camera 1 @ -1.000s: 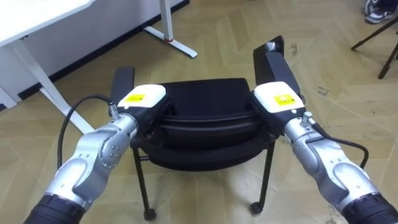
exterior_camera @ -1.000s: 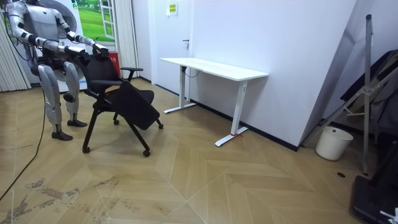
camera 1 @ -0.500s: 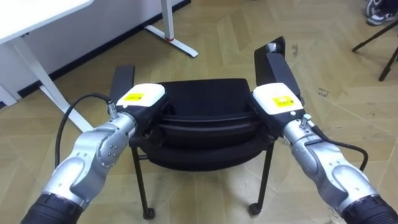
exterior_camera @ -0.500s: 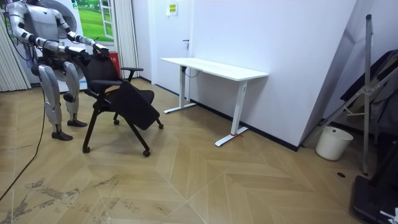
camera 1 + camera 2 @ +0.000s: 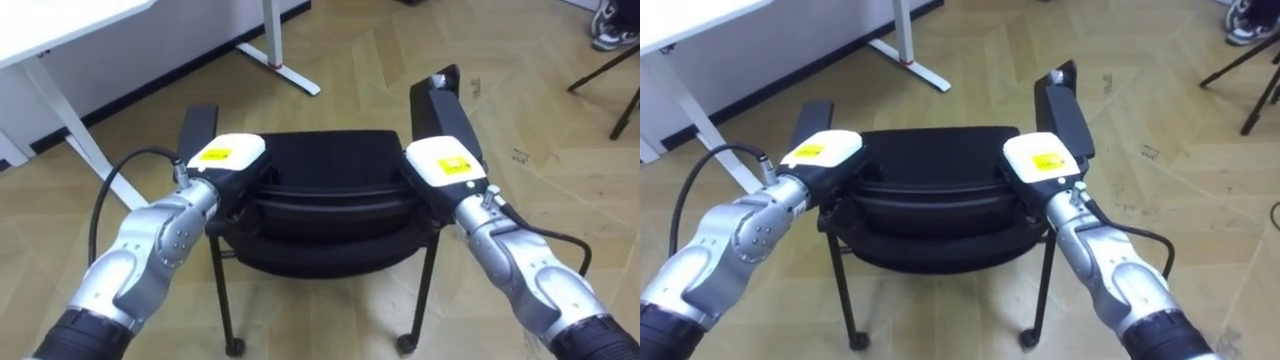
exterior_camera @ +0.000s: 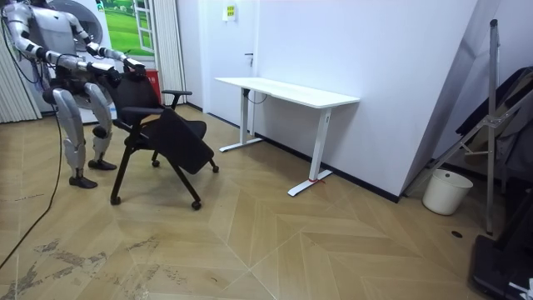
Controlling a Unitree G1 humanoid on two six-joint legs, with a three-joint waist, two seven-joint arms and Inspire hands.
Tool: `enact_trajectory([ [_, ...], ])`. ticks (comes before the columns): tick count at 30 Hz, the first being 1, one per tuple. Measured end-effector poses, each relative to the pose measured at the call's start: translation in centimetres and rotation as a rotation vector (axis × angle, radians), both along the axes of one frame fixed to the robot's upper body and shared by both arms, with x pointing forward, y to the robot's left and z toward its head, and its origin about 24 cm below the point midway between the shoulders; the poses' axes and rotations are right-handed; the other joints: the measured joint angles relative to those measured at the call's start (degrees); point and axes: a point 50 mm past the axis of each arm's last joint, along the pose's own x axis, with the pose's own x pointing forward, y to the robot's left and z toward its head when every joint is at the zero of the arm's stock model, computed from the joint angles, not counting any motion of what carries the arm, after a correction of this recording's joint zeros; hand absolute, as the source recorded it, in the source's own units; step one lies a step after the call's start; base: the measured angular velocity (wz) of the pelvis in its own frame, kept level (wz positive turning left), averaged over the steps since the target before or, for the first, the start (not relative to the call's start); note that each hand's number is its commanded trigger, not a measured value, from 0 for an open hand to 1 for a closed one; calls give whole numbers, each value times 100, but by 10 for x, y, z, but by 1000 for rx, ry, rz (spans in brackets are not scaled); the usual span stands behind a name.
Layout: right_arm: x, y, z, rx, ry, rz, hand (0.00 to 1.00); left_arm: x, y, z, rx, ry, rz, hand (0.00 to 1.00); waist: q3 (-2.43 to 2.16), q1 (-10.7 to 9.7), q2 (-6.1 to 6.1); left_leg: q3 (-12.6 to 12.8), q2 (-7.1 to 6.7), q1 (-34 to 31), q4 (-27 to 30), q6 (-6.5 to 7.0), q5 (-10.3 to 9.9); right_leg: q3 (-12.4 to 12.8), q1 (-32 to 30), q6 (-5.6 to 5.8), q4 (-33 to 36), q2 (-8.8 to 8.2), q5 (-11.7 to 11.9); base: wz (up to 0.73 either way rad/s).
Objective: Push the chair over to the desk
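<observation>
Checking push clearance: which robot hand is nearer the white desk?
Left. The left robot hand is at the end of the chair nearer the white desk; the right robot hand is at the far end.

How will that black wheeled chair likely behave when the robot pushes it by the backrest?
The chair should probably roll easily: small casters sit on smooth wooden floor. With left hand and right hand high on the backrest, a hard shove might tip it forward rather than roll it. Its thin legs suggest it is fairly light.
</observation>
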Motion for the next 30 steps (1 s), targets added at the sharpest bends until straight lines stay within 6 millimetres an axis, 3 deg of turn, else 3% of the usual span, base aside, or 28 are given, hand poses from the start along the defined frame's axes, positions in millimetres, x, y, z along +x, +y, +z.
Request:
enact_trajectory([
  [2,-1,1,-1,3,6,11,100,0,1,-2,5,12,4,100,15,5,133,30,199,-361,921,42,77,-12,58,-89,173,58,-124,2],
  [3,-2,1,-2,6,11,18,100,-1,3,-5,8,25,10,100,23,20,153,70,295,-571,1469,66,321,-4,111,-134,308,76,-244,8],
  [4,-3,2,-4,10,21,24,100,-1,4,-9,10,41,11,100,45,52,140,62,306,-871,1961,149,638,84,230,-163,379,85,-350,13],
  [5,-4,1,-5,10,26,28,100,-2,5,-11,8,46,9,100,52,76,106,52,255,-980,2003,181,597,90,263,-175,406,74,-385,12],
  [6,-4,-1,-2,2,20,39,100,-2,3,-12,3,46,3,100,30,111,120,71,60,-1216,1749,267,365,107,211,-194,468,44,-444,-11],
  [7,-4,-2,0,-2,14,41,100,-2,1,-12,-3,44,1,100,9,153,142,114,-129,-1430,1236,280,347,193,167,-197,477,28,-467,-25],
  [8,-4,-2,0,-2,12,41,100,-2,1,-12,-3,42,1,100,7,190,143,139,-226,-1497,899,271,353,228,167,-195,472,22,-476,-41],
  [9,-4,-4,0,-6,12,39,100,-2,1,-11,-2,41,-3,100,0,268,155,170,-363,-1518,47,256,419,260,179,-199,460,22,-512,-43],
  [10,-6,-5,-1,-8,14,40,100,-2,1,-11,-4,43,-10,100,-45,354,181,118,-419,-1479,-803,284,571,280,223,-214,462,40,-585,-41],
  [11,-6,-5,-2,-6,14,38,100,-2,1,-11,-7,43,-13,100,-67,384,179,101,-429,-1479,-1088,330,752,324,250,-205,463,59,-629,-41],
  [12,-9,-6,-3,-2,14,34,100,-3,0,-11,-9,45,-17,100,-138,463,146,122,-443,-1428,-1281,333,1122,420,295,-179,451,42,-721,-23],
  [13,-9,-6,-1,2,4,33,100,-3,0,-8,-7,35,-26,100,-180,443,136,131,-542,-1349,-1376,460,1351,447,339,-67,445,-21,-778,-18],
  [15,-9,-8,2,7,-16,27,100,-2,0,-5,-17,19,-31,100,-187,447,54,258,-651,-1262,-1349,603,1430,528,420,51,432,-149,-858,-15],
  [18,-6,-11,8,8,-45,14,100,1,-2,3,-21,-10,-43,100,-184,436,-49,422,-866,-1268,-1036,773,1076,519,491,255,567,-449,-992,-13],
  [20,-4,-12,11,6,-61,13,100,4,-3,5,-29,-10,-45,100,-154,375,-48,534,-930,-1201,-850,892,808,343,291,398,1324,-655,-995,-11],
  [21,-4,-12,10,6,-57,13,100,4,-3,4,-30,-7,-46,100,-119,390,-38,603,-936,-1072,-722,921,628,306,100,580,2042,-789,-844,-15],
  [22,-5,-11,8,9,-49,11,100,4,-3,3,-30,-6,-49,100,-96,366,-24,613,-938,-955,-602,957,443,299,-80,622,2701,-889,-521,-14],
  [23,-6,-12,7,9,-47,12,100,4,-3,3,-30,-6,-51,100,-88,346,-13,600,-935,-899,-557,978,355,303,-201,609,2988,-931,-316,-7],
  [25,-10,-12,5,20,-35,10,100,4,-2,3,-27,-11,-59,100,-66,278,45,564,-906,-680,-530,1036,104,306,-621,574,3865,-1062,610,-9],
  [26,-10,-11,5,23,-36,10,100,4,-1,4,-26,-17,-60,100,-73,280,57,558,-905,-657,-530,1038,54,305,-753,601,4040,-1081,638,-16],
  [28,-9,-10,7,37,-41,11,100,4,0,5,-26,-43,-57,100,-43,250,117,571,-883,-476,-587,1077,-62,321,-1301,590,4382,-1082,421,-7],
  [30,-13,-11,4,42,-27,7,100,4,1,4,-23,-41,-61,100,-35,243,124,583,-875,-262,-647,1078,-179,317,-1651,562,4155,-1039,214,-2],
])
